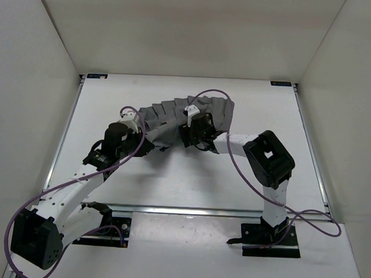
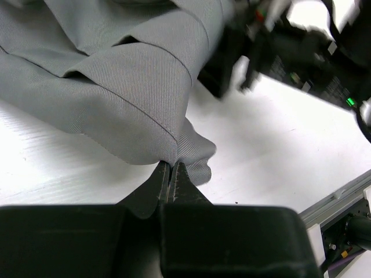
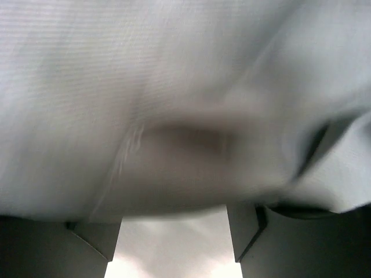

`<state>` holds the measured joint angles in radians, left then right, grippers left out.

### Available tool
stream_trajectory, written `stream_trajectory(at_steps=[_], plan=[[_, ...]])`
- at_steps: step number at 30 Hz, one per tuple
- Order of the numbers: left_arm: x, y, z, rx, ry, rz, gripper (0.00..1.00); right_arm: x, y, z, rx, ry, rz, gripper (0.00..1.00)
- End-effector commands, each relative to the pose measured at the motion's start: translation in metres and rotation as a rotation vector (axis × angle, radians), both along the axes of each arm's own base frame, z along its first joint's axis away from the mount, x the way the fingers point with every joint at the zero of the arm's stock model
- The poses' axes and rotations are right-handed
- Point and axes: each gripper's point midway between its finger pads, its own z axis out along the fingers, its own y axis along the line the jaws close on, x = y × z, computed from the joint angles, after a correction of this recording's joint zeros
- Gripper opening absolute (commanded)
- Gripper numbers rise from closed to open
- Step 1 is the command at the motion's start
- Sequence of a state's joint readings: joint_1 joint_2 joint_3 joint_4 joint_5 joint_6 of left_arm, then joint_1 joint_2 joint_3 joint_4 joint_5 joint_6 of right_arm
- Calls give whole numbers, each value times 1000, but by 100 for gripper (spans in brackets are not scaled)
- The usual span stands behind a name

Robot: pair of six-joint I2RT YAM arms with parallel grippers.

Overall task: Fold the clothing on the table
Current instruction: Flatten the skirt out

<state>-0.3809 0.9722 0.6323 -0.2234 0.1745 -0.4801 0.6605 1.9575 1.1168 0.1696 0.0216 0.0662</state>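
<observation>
The clothing point(image 1: 174, 115), grey and pleated, lies in a fan-shaped arc at the middle of the white table point(image 1: 202, 180). My left gripper point(image 1: 146, 147) is at the arc's near left end. In the left wrist view that gripper point(image 2: 172, 166) is shut on a hem corner of the clothing point(image 2: 116, 75), lifting it well off the table point(image 2: 278, 145). My right gripper point(image 1: 192, 138) sits against the arc's near edge at its middle. In the right wrist view the blurred clothing point(image 3: 174, 87) hangs over the tips of the right gripper point(image 3: 174, 223). Its fingers point(image 3: 95, 240) stand wide apart, open, with bare table point(image 3: 174, 252) between them.
White walls enclose the table on three sides. Metal rails point(image 1: 311, 145) run along its edges, with black brackets point(image 1: 280, 83) at the far corners. A purple cable point(image 1: 233, 172) loops over the right arm. The right arm's wrist point(image 2: 301, 52) shows close by in the left wrist view.
</observation>
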Motion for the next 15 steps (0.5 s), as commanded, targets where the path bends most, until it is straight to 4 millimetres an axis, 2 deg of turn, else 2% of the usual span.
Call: stream_trajectory(at_steps=[1,2,3,5,6,7,8,10,12,13,14,15], plan=[[-1,-5,15,-27,-40,-21,0,37,16,5,50,-13,-157,53],[0,-3,15,-25,-41,-11,0,35,17,-6,34,13,-153,44],[-1,-1,15,-29,-45,-11,0,35,16,-12,20,39,-154,24],[-1,0,17,-28,-46,-12,0,32,14,-12,18,51,-158,0],[-1,2,17,-23,-49,-5,0,24,12,-13,17,66,-138,0],[1,6,16,-20,-45,6,0,15,4,-22,7,87,-140,0],[0,7,15,-11,-45,5,0,14,3,-6,38,75,-132,0],[2,12,11,7,-40,14,0,-5,-14,-4,28,104,-85,0],[6,21,8,31,-30,33,0,-17,-26,30,47,82,-10,0],[8,29,7,49,-29,48,0,-33,-44,44,20,89,43,0],[8,31,9,55,-35,48,0,-40,-52,69,29,51,96,0],[10,35,10,50,-38,58,0,-56,-55,92,88,33,156,0]])
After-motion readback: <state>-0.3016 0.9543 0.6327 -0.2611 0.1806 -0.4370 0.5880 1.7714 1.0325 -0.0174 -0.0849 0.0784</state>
